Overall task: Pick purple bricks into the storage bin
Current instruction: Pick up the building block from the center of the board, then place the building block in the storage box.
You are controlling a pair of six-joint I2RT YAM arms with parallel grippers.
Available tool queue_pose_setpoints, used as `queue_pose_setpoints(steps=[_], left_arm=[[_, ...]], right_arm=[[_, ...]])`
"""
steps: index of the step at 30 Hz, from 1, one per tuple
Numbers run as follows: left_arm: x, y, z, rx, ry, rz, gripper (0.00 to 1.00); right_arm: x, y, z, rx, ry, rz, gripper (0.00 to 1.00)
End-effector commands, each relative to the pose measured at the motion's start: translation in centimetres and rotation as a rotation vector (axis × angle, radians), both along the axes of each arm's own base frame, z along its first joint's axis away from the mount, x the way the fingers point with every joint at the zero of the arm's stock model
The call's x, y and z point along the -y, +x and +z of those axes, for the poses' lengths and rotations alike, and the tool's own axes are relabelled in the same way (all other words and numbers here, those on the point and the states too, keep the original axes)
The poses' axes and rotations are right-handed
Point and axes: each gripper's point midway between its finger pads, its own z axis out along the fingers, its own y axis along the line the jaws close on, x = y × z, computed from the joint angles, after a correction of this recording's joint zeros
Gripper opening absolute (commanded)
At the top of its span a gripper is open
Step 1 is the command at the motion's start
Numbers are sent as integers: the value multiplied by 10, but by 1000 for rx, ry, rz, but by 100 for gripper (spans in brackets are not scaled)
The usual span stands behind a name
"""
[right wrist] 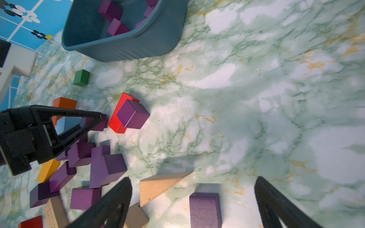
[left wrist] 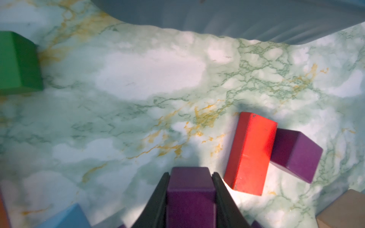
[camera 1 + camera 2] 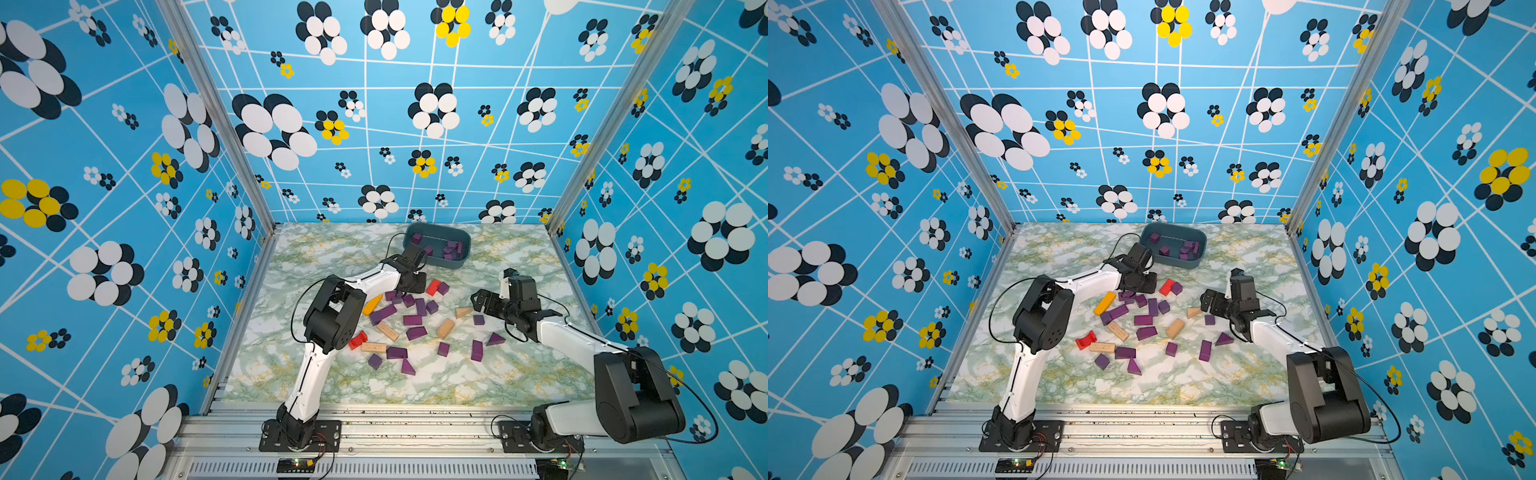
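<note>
Blocks (image 3: 445, 328) of many colours are scattered on the marble table (image 3: 324, 253), and many of them are purple bricks (image 3: 412, 320). More purple ones are seen inside the bin (image 3: 446, 262), which is set at the far side of the table.

One purple brick (image 2: 190, 193) is pinched by the left gripper (image 2: 190, 174) — both jaws are pressed flat against its sides. Whether it is lifted off the table cannot be told. Just beside it a red block (image 2: 248, 154) is laid flat, and a purple cube (image 2: 294, 154) is touching that red block.

The jaws of the right gripper (image 1: 193, 178) are spread wide — nothing is held. Another purple block (image 1: 205, 209) is laid on the table under them, near a tan wedge (image 1: 158, 185).
</note>
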Motion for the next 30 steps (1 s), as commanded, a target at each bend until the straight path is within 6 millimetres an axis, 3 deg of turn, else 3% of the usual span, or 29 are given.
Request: queue_pose_setpoints(steps=[1,8,13,20,25,30], left_arm=[[12,10,68,138,-69,-43,19],[26,28,117,227,-124,-81,21],[29,58,127,250,-146,-67,23],[31,107,125,286,-190,-41,24],[24,142,105,291,-181,-19,26],[17,157,93,286,-195,3,28]], right_arm=[[1,2,-5,-1,17,-12,99],[-4,7,-16,-32,48,-18,99],[-5,8,-18,-38,61,-26,99],[-3,4,-26,-62,56,-31,99],[-7,2,-30,-88,73,1,99],[-2,-2,-43,-134,112,-30,99]])
